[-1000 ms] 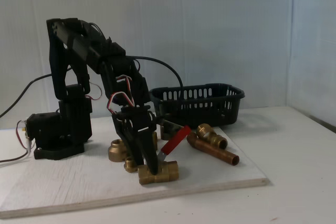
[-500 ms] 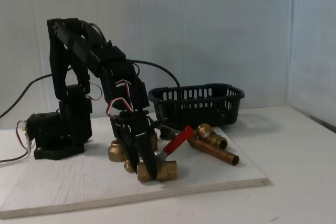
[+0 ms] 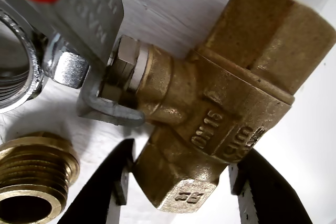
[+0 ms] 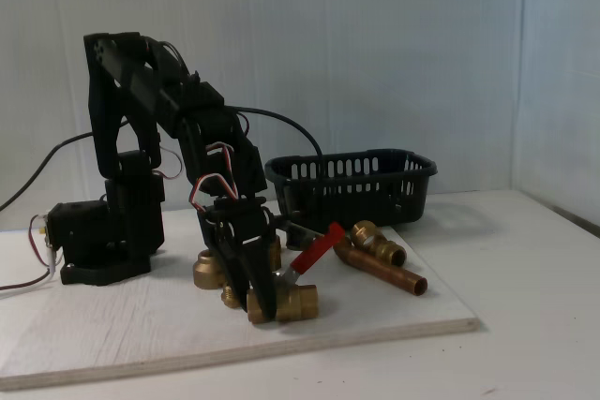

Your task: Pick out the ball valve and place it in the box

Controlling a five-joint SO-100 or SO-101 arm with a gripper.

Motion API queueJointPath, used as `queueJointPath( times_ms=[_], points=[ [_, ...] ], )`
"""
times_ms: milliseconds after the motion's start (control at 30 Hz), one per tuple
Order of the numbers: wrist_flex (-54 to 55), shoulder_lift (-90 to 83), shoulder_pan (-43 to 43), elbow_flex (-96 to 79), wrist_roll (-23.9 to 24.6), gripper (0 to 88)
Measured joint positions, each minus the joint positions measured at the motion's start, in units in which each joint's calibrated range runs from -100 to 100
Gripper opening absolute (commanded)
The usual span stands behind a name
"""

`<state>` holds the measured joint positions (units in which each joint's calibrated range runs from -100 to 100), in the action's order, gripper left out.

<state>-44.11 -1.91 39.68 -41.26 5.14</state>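
Two tool point(image 3: 178, 187) fingers point(image 3: 107, 192) pressed against ball valve point(image 3: 220, 103) body.

Brass valve point(image 4: 289, 303) with hex ends lies on its side at the white board's front, red lever point(image 4: 317, 247) angled up and right in the fixed view, stamped body point(image 3: 220, 114) filling the wrist view; black slotted oval box point(image 4: 354, 185) stands upright behind it, well apart.

I see a white board point(image 4: 141, 325) on the counter point(image 4: 525, 325), carrying the ball valve point(image 4: 286, 299), copper pipe point(image 4: 380, 269), brass couplings point(image 4: 208, 269) and, behind the valve, the box point(image 4: 352, 185).
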Motion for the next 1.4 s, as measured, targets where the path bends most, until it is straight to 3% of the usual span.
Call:
queueJointPath(
  times_ms=[1400],
  points=[
    [0.0,0.0,-0.07,0.0,-0.72,7.7]
  ],
)
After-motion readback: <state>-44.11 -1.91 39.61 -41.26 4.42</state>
